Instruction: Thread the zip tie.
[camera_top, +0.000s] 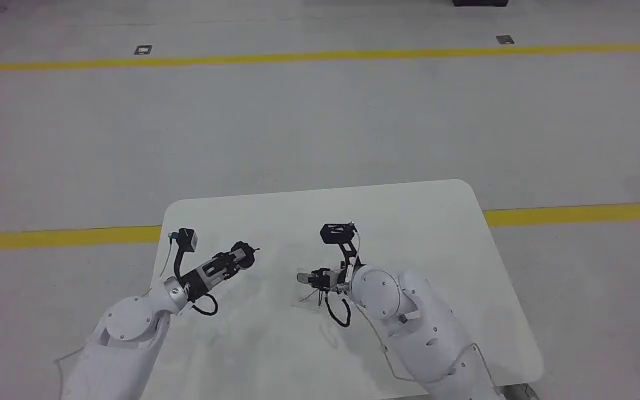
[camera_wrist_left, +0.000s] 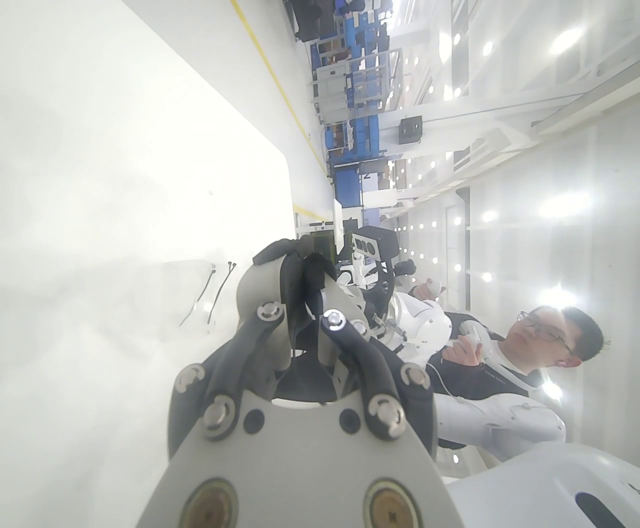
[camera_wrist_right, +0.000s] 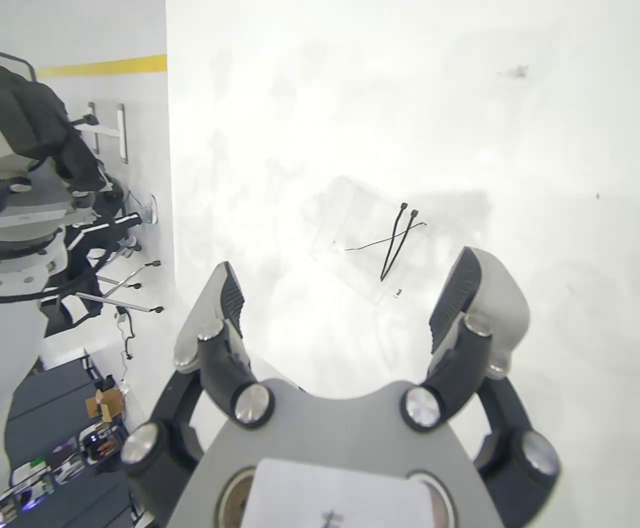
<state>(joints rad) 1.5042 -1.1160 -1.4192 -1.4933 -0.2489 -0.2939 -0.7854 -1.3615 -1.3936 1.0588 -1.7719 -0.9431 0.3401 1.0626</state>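
Spread wide on the right gripper (camera_wrist_right: 350, 292), with the ribbed black pads (camera_wrist_right: 232, 295) well apart and facing each other. Pressed together on the left gripper (camera_wrist_left: 302, 272), tip against tip.

Just left of the right gripper's open fingers, and near the left gripper's tip: two black zip ties (camera_wrist_right: 393, 241). Lying flat, side by side, heads close together at one end and tails meeting at the other. Crossed by a thin black strand (camera_wrist_right: 367, 243). All resting on a clear plastic sheet (camera_wrist_right: 345, 220).

Beneath that, a white table (camera_top: 420, 220) with rounded corners. Over its middle, both grippers held low, the left one on the left, the right one on the right, tips turned toward each other with a gap between.
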